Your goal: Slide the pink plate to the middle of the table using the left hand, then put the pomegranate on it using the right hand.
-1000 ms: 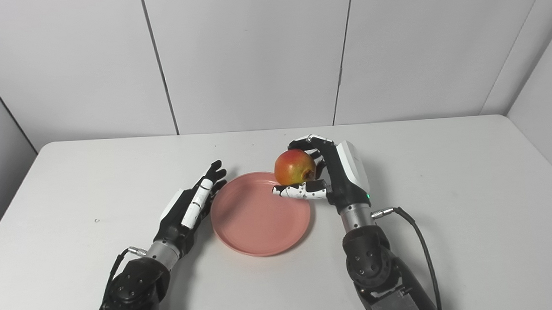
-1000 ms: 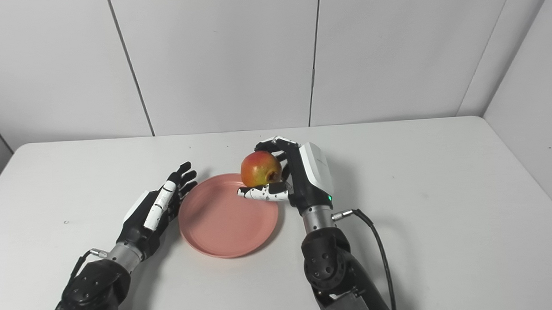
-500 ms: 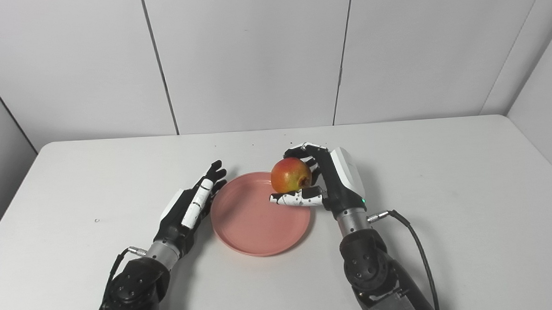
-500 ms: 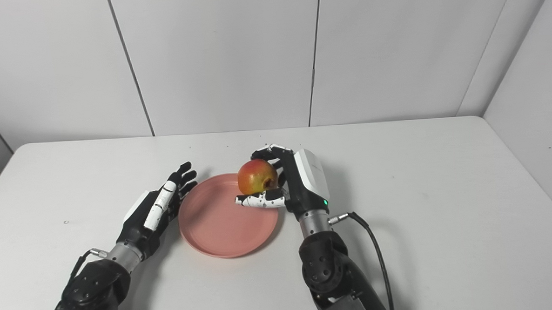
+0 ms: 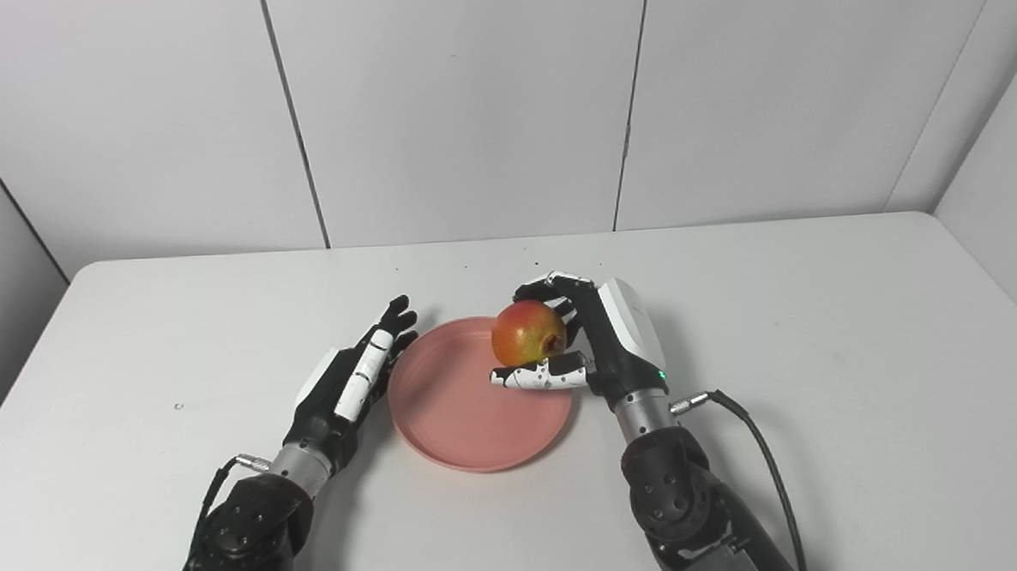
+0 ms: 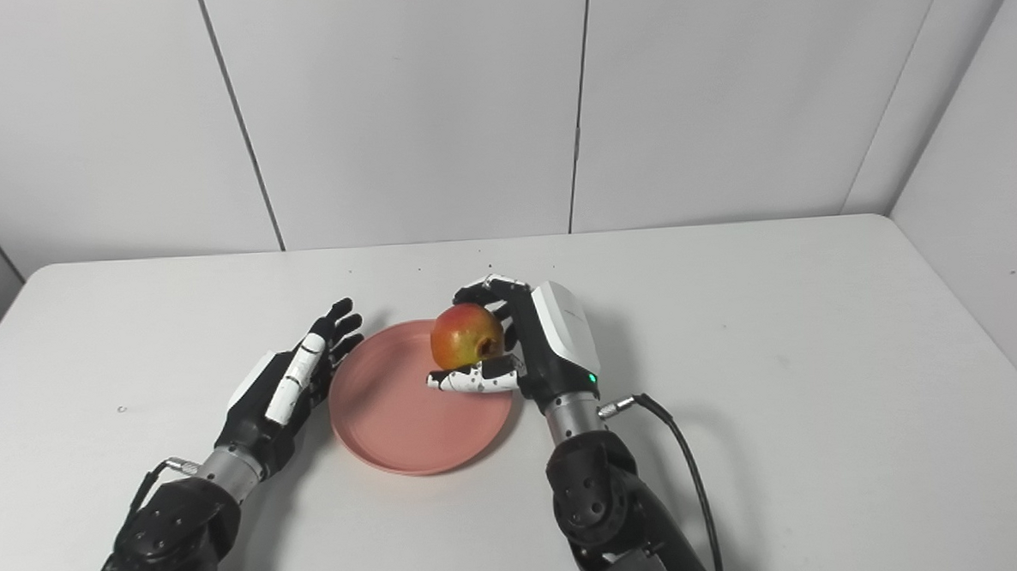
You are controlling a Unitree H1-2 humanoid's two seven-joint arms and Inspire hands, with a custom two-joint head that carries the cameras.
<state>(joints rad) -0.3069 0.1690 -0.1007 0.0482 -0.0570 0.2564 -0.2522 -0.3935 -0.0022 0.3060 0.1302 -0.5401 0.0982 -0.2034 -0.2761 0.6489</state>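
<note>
over the pink plate point(image 5: 471, 411) the right hand point(image 5: 601, 341) grips the pomegranate point(image 5: 527, 334); left hand point(image 6: 294, 385) spread beside.

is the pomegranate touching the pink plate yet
Cannot tell. In both eye views the pomegranate, held in the right hand, overlaps the pink plate's far rim, with neither contact nor gap plainly visible.

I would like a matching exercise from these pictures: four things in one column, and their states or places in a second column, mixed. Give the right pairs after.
Things
1. pomegranate
2. plate
3. left robot hand
4. right robot hand

States or places
a. open, lying beside the plate's left edge
b. pink, flat on the table
c. shut on the fruit
d. red and yellow, held over the plate's right part

Pairs: 1-d, 2-b, 3-a, 4-c
</note>
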